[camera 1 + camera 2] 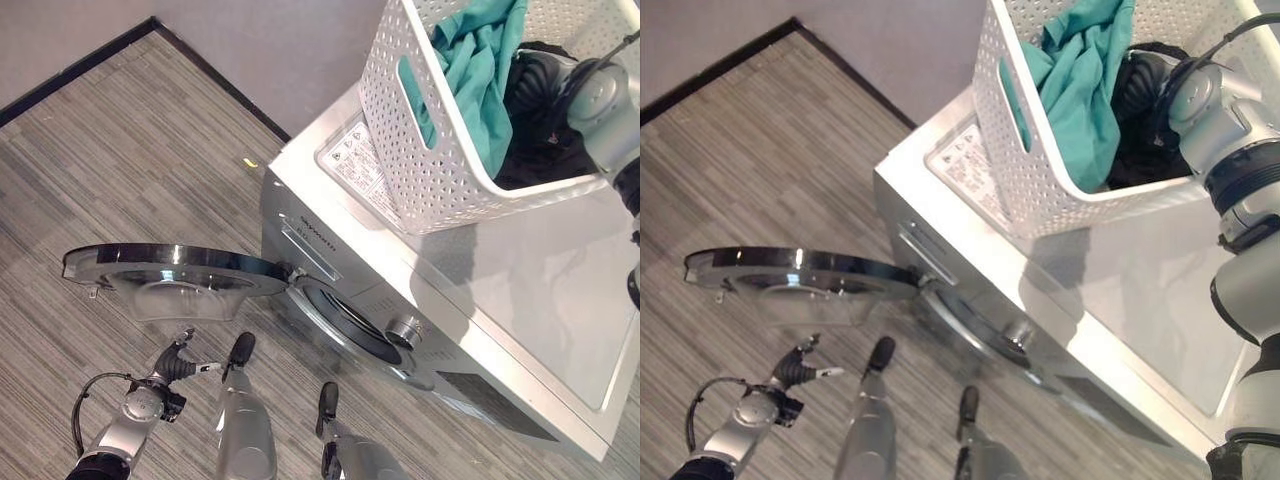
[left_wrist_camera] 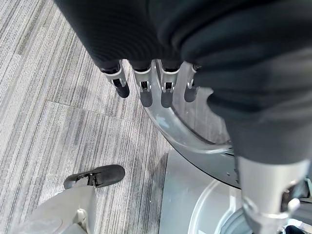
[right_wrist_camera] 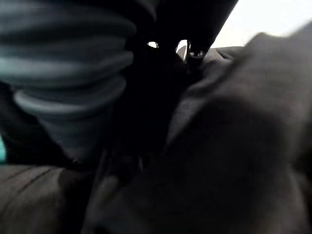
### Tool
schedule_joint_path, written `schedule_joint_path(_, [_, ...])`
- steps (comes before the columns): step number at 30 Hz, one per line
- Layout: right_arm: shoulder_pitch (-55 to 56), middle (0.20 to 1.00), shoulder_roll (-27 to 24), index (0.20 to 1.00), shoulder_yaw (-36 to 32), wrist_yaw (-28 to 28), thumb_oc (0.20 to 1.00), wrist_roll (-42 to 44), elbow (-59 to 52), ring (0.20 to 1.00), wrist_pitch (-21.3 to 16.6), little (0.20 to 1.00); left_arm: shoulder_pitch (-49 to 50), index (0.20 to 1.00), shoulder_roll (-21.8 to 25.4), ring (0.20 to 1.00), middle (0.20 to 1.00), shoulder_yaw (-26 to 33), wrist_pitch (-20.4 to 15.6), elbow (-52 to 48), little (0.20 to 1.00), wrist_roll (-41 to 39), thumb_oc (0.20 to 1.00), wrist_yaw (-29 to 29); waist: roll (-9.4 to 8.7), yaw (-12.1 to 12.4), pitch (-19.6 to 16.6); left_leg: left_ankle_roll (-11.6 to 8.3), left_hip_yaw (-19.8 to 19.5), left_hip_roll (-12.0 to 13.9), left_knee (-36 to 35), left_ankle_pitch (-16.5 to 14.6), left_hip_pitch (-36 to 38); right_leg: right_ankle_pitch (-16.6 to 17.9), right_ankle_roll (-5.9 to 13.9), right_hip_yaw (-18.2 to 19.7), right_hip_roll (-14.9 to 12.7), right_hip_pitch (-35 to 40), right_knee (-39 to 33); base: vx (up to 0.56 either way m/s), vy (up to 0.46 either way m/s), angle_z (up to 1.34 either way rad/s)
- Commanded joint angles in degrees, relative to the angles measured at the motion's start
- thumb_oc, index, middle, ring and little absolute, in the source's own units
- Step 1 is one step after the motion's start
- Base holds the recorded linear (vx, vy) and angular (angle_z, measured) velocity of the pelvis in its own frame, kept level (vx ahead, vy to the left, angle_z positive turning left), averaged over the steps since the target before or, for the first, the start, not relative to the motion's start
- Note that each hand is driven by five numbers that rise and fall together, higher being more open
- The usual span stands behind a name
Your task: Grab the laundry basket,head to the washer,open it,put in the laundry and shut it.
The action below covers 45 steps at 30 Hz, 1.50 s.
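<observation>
Holding two garments, one basket [image 1: 450,170]

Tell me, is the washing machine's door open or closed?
Open. The round door is swung out flat from the washer, and the dark drum opening shows behind it.

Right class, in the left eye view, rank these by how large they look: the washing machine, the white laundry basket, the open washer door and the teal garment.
1. washing machine
2. white laundry basket
3. open washer door, seen edge-on, so it looks slim
4. teal garment, partly hidden in the basket
</observation>
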Motion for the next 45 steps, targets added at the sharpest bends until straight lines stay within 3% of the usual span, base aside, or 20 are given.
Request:
schedule_joint_path(1, [1.38, 0.200, -4.51, 0.200, 1.28, -1.86, 0.200, 0.08, -1.21, 0.200, -0.58, 0.200, -2.71, 1.000, 0.49, 1.000, 1.000, 0.16, -1.99, -0.47, 1.000, -0.12, 1.000, 0.88, -1.11, 0.48, 1.99, 3.66, -1.05, 0.39, 0.65, -7.41, 2.56, -3.73, 1.49, 0.65, -4.99, 2.57, 0.59, 0.00, 0.000, 0.00])
schedule_joint_path(9, [0.53, 0.200, -9.04, 0.200, -4.84, -6.68, 0.200, 6.15, -7.86, 0.200, -2.15, 0.200, -1.93, 1.000, 0.56, 1.000, 1.000, 1.51, -1.93, -0.27, 1.000, 0.11, 1.000, 1.32, -1.83, -1.01, 0.61, 3.93, -0.74, 0.72, 0.77, -8.38, 3.94, -3.63, 1.77, 0.93, -5.04, 3.33, 0.59, 0.00, 0.000, 0.00])
schedule_joint_path(15, [-4.71, 0.200, -17.19, 0.200, -8.15, -10.80, 0.200, 14.39, -6.31, 0.200, -5.14, 0.200, -0.75, 1.000, 0.78, 1.000, 1.000, 2.47, -2.56, 0.78, 1.000, 0.31, 1.000, 0.58, -3.23, -2.70, -2.91, 3.91, -0.34, 1.13, 0.69, -9.61, 6.40, -3.56, 2.23, 1.06, -5.39, 5.08, 0.59, 0.01, 0.001, 0.00])
schedule_joint_path(21, [-15.38, 0.200, -15.98, 0.200, -7.50, -15.68, 0.200, 16.83, 3.93, 0.200, -5.99, 0.200, -0.24, 1.000, 1.15, 1.000, 1.000, 2.60, -3.05, 2.83, 1.000, 0.14, 1.000, 1.16, -4.01, -3.31, -6.39, 3.74, -0.29, 1.48, 0.62, -10.75, 8.68, -3.24, 2.48, 1.04, -5.61, 6.84, 0.66, 0.04, -0.004, -0.03])
schedule_joint_path(28, [-23.18, 0.200, -11.47, 0.200, -9.51, -27.76, 0.200, 9.52, 7.97, 0.200, -5.21, 0.200, -0.20, 1.000, 1.60, 1.000, 1.000, 2.10, -2.90, 3.90, 1.000, 0.82, 1.000, 3.50, -3.77, -3.09, -9.53, 3.84, -1.07, 1.63, 0.62, -11.71, 10.03, -3.25, 2.62, 0.59, -5.68, 8.30, 0.60, 0.04, 0.001, 0.00])
schedule_joint_path(29, [-23.78, 0.200, -10.79, 0.200, -10.76, -31.84, 0.200, 5.32, 6.36, 0.200, -4.34, 0.200, -0.46, 1.000, 1.62, 1.000, 1.000, 1.49, -2.66, 3.92, 1.000, 1.14, 1.000, 4.31, -3.58, -3.01, -10.09, 3.93, -1.46, 1.50, 0.62, -11.92, 10.14, -3.19, 2.62, 0.58, -5.67, 8.42, 0.59, 0.03, 0.007, 0.04])
schedule_joint_path(32, [-23.48, 0.200, -11.00, 0.200, -12.77, -36.12, 0.200, 1.08, 3.30, 0.200, -2.78, 0.200, -0.51, 1.000, 1.76, 1.000, 1.000, 1.08, -2.59, 3.45, 1.000, 1.40, 1.000, 5.07, -3.40, -2.95, -10.40, 4.09, -1.86, 1.44, 0.62, -12.06, 10.18, -3.12, 2.60, 0.56, -5.64, 8.52, 0.61, 0.02, 0.006, 0.04])
schedule_joint_path(36, [-23.10, 0.200, -13.44, 0.200, -15.43, -43.95, 0.200, -8.18, -1.55, 0.200, -0.38, 0.200, -1.04, 1.000, 1.19, 1.000, 1.000, -0.24, -2.56, 2.74, 1.000, 2.37, 1.000, 6.17, -2.97, -2.68, -11.08, 4.34, -2.75, 1.25, 0.75, -12.54, 10.52, -3.14, 2.63, 0.29, -5.78, 9.14, 0.63, 0.01, 0.007, 0.03])
schedule_joint_path(43, [-18.93, 0.200, -18.45, 0.200, -22.17, -51.53, 0.200, -17.15, -12.44, 0.200, 2.68, 0.200, -1.65, 1.000, 0.09, 1.000, 1.000, -1.23, -4.14, -1.20, 1.000, 3.03, 1.000, 7.80, -2.08, -2.80, -11.40, 4.74, -2.98, 0.64, 1.24, -13.43, 11.58, -3.13, 2.83, 0.23, -6.50, 10.13, 0.72, -0.01, 0.031, 0.05])
schedule_joint_path(45, [-16.62, 0.200, -19.36, 0.200, -25.33, -52.49, 0.200, -17.14, -14.68, 0.200, 2.06, 0.200, -1.79, 1.000, -0.10, 1.000, 1.000, -1.59, -4.54, -2.25, 1.000, 3.09, 1.000, 7.85, -2.22, -3.00, -11.47, 4.89, -2.77, 0.31, 1.87, -13.84, 11.65, -2.79, 3.04, 0.45, -6.90, 10.32, 0.74, -0.02, 0.068, 0.03])
